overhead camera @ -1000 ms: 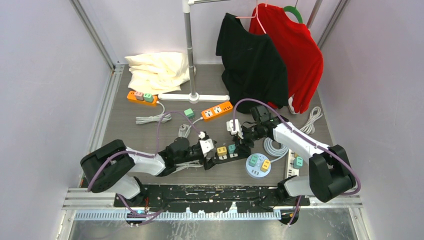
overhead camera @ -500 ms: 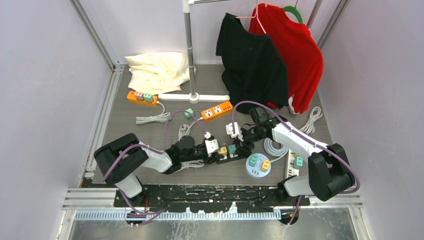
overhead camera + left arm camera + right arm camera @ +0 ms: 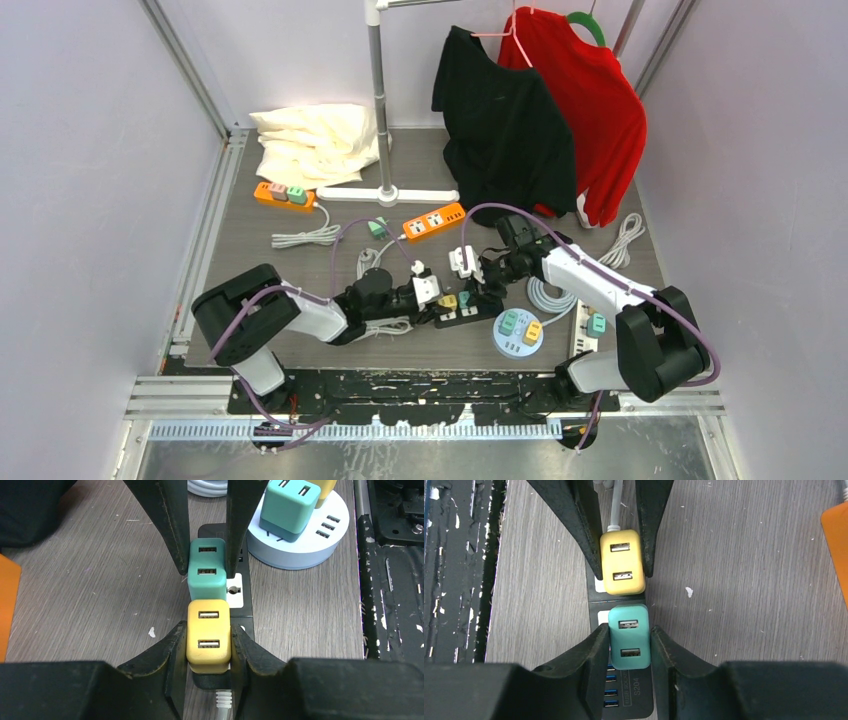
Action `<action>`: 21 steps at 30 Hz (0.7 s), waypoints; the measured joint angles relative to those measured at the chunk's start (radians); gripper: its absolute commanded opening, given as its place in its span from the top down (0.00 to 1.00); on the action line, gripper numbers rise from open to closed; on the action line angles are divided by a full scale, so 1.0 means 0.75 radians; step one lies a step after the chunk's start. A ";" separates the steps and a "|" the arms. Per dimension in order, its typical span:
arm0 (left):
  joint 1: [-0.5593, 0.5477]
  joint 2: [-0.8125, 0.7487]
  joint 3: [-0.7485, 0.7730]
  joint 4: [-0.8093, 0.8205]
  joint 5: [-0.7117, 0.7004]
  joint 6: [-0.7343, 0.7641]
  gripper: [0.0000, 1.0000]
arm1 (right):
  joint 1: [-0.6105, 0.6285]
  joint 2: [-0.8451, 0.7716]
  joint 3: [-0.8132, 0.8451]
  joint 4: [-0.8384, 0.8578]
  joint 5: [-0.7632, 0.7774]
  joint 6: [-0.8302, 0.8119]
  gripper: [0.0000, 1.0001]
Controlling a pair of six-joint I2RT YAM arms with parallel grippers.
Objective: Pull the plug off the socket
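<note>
A black power strip lies on the grey table in front of both arms, with a yellow plug and a teal plug seated side by side in it. My left gripper is shut on the yellow plug, one finger pressed against each flank. My right gripper comes from the opposite end and is shut on the teal plug. From above, the two grippers meet nose to nose over the strip. Blue USB ports and the strip's label show between the right fingers.
A round white socket hub carrying teal and yellow plugs stands just right of the strip. Coiled white cable lies behind it. Two orange power strips, a garment stand's base, hanging black and red shirts and cream cloth fill the back.
My left gripper has moved right onto the strip and closed on the yellow plug. My right gripper has narrowed onto the teal plug. Both plugs stay seated.
</note>
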 measured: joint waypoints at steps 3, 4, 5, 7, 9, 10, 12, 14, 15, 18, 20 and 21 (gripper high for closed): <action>0.001 0.014 0.011 0.002 0.013 0.001 1.00 | 0.004 0.001 0.000 0.010 0.007 -0.001 0.77; 0.003 0.017 0.014 0.002 0.016 0.001 1.00 | 0.006 0.001 0.001 0.011 0.010 0.000 0.79; 0.006 0.020 0.018 0.002 0.022 0.000 1.00 | 0.007 0.001 0.001 0.012 0.010 0.001 0.82; 0.010 0.025 0.021 0.003 0.034 0.000 1.00 | 0.006 0.001 0.002 0.013 0.012 0.010 0.84; 0.018 0.035 0.021 0.018 0.045 -0.001 1.00 | 0.006 0.001 0.004 0.013 0.018 0.024 0.86; 0.022 0.043 0.021 0.032 0.052 -0.003 1.00 | 0.004 0.001 0.006 0.012 0.022 0.032 0.88; 0.039 0.071 0.021 0.078 0.072 -0.012 1.00 | -0.010 0.001 0.008 0.010 0.027 0.038 0.91; 0.060 0.100 0.024 0.125 0.095 -0.034 1.00 | -0.030 0.001 0.008 0.001 0.026 0.029 0.93; 0.066 0.108 0.027 0.133 0.105 -0.041 1.00 | -0.039 0.001 0.011 -0.013 0.024 0.005 0.94; 0.076 0.122 0.038 0.140 0.122 -0.061 1.00 | -0.056 0.004 0.024 -0.071 0.023 -0.080 0.98; 0.077 0.129 0.042 0.146 0.127 -0.067 1.00 | -0.058 0.009 0.028 -0.095 0.012 -0.134 0.99; 0.077 0.132 0.042 0.152 0.130 -0.068 1.00 | -0.056 0.009 0.028 -0.102 0.003 -0.157 0.99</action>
